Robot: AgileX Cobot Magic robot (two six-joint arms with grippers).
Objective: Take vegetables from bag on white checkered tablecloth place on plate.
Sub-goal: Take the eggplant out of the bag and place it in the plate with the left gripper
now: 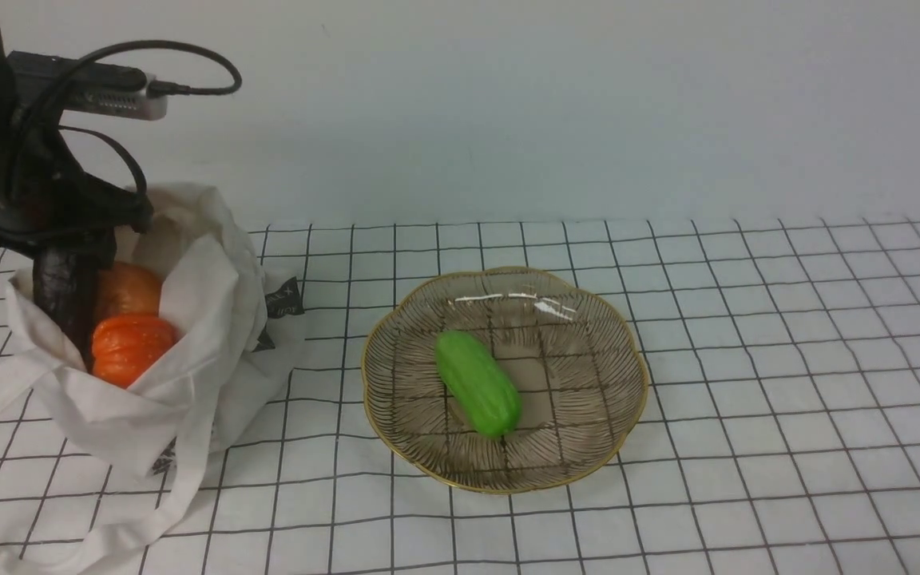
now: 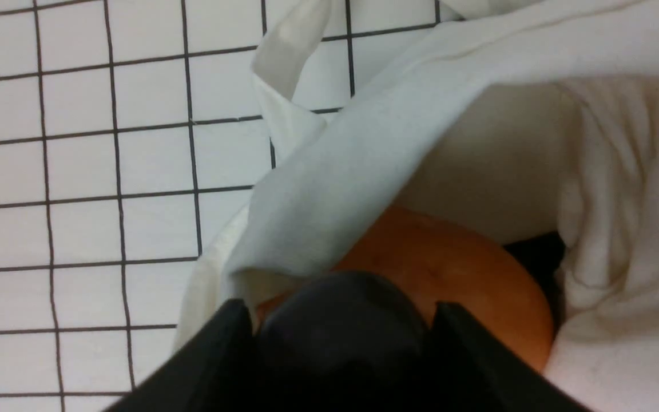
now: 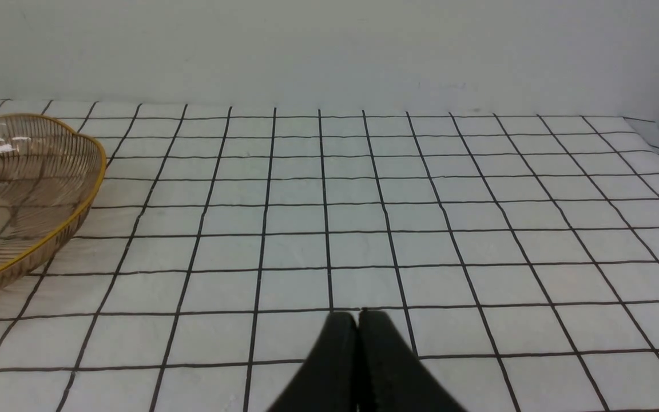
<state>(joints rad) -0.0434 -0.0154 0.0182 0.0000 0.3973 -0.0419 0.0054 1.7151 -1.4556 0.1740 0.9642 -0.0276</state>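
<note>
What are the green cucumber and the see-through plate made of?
The cucumber looks like smooth, slightly shiny plastic or foam, since soft highlights show on its even green skin. The plate seems to be glossy glass, maybe clear plastic: bright glints show, and the cloth's lines show through.

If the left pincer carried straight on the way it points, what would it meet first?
Most likely the eggplant, whose end sits right between its fingertips, upright in the bag; whether the fingers already touch it is unclear.
</note>
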